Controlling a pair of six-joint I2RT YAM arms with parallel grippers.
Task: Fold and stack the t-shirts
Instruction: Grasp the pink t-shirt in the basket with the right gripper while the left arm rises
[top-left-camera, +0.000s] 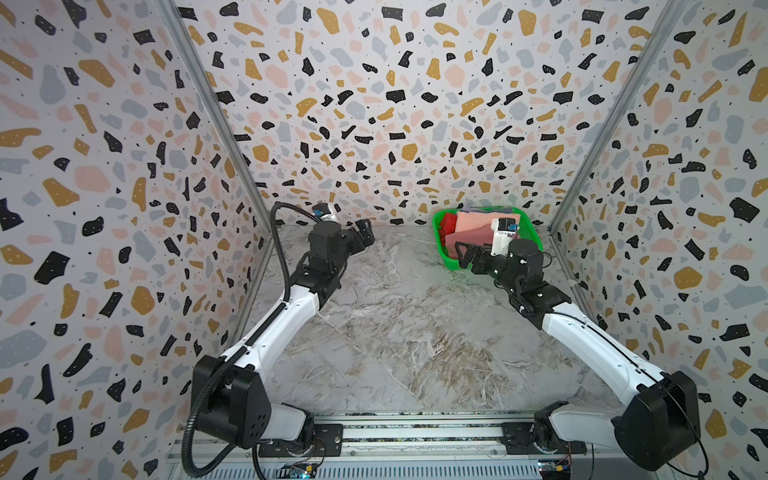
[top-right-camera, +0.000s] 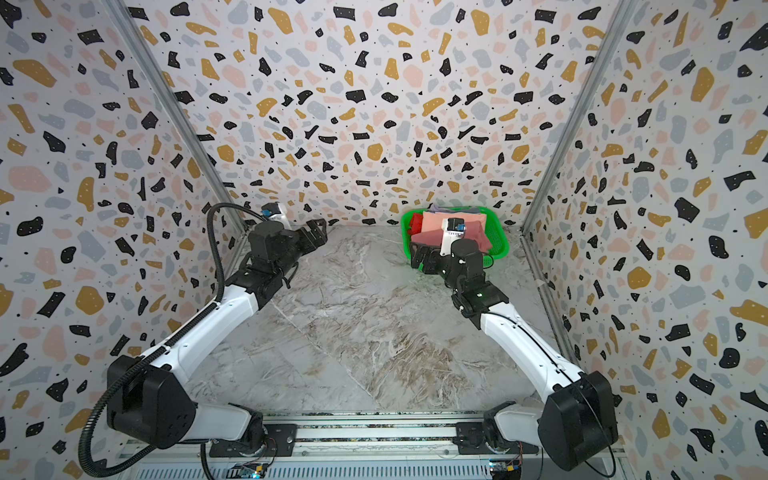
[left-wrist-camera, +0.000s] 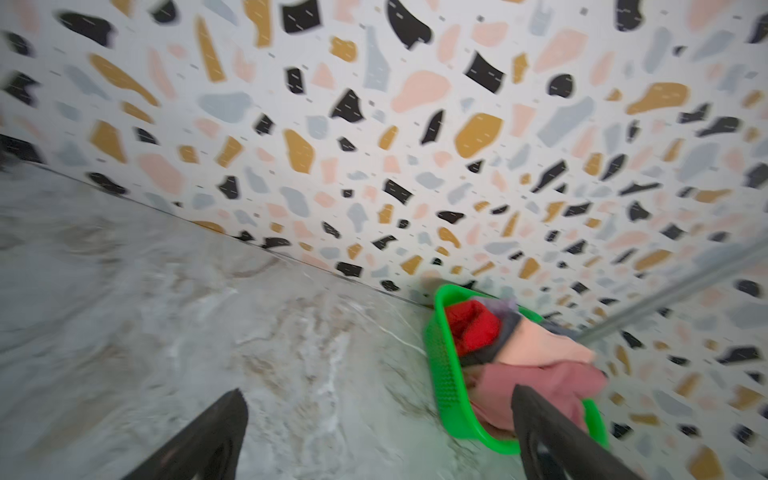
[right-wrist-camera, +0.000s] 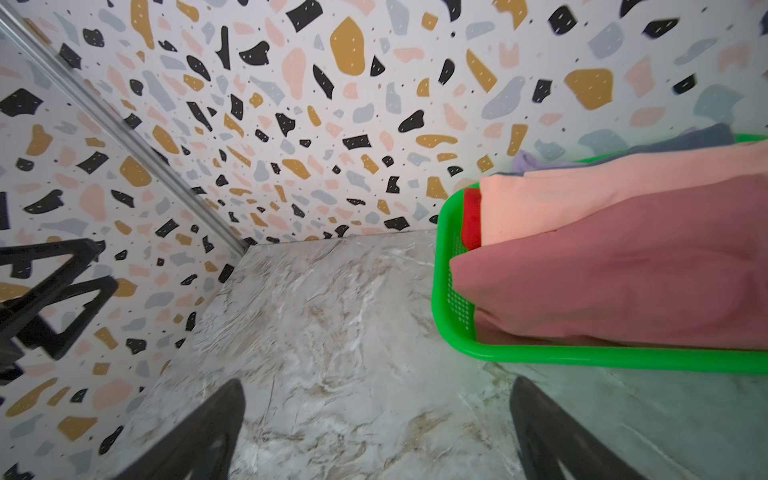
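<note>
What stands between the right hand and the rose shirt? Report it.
Only the near rim of the basket lies between the open right hand and the rose shirt. The shirt bulges above that rim, so nothing visible blocks a reach from above.

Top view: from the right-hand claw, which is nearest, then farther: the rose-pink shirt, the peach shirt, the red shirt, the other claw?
From the right gripper:
1. rose-pink shirt, front of the basket.
2. peach shirt, mid-basket, and red shirt, its left end: too close to call.
3. left gripper, across the table, left.
</note>
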